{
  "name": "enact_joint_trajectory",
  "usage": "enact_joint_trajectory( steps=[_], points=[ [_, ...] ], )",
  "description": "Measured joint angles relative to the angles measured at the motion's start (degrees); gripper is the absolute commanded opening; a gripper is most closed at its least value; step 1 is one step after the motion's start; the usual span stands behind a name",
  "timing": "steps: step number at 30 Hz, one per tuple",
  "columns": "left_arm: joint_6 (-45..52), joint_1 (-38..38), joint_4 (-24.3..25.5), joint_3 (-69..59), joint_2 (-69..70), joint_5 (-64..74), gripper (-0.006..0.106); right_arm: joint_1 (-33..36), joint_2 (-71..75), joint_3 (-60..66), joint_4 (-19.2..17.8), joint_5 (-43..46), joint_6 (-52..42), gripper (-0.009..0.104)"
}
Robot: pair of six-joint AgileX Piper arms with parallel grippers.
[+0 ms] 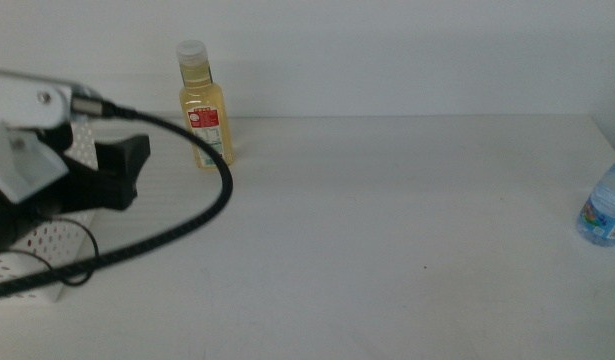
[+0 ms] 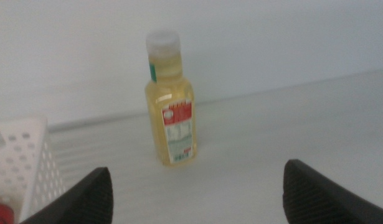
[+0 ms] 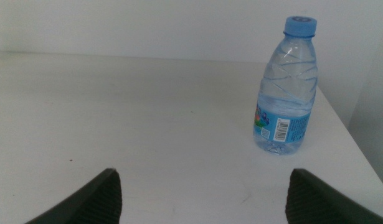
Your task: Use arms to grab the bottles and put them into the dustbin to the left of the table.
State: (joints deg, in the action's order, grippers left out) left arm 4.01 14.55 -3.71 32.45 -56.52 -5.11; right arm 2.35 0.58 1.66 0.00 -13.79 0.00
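A yellow-liquid bottle (image 1: pixel 205 105) with a white cap and red-white label stands upright at the back left of the table (image 1: pixel 387 250). My left gripper (image 1: pixel 135 162) hovers to its left above the dustbin (image 1: pixel 49 240). In the left wrist view the jaws (image 2: pixel 197 199) are open and empty, with the yellow bottle (image 2: pixel 170 106) ahead between them. A clear blue-capped water bottle (image 1: pixel 605 208) stands at the table's right edge. In the right wrist view my right gripper (image 3: pixel 203 199) is open, well short of the water bottle (image 3: pixel 288 93).
The white perforated dustbin (image 2: pixel 23 162) sits beside the table's left end, under the left arm. A bit of something red (image 2: pixel 0 211) shows inside it. A black cable (image 1: pixel 202 215) loops from the left arm over the table. The table's right edge (image 3: pixel 350 134) runs close to the right of the water bottle.
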Motion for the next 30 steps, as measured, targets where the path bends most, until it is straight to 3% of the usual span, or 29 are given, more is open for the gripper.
enact_joint_trajectory(
  steps=[17, 30],
  points=[
    [-0.52, 0.0, 0.0, -2.57, -6.33, -2.48, 0.089, 0.0, 0.0, 0.0, 0.0, 0.0, 0.0, 0.079],
    [-1.69, 0.0, 0.0, -1.92, -22.24, -24.58, 0.089, 0.0, 0.0, 0.0, 0.0, 0.0, 0.0, 0.079]
  ],
)
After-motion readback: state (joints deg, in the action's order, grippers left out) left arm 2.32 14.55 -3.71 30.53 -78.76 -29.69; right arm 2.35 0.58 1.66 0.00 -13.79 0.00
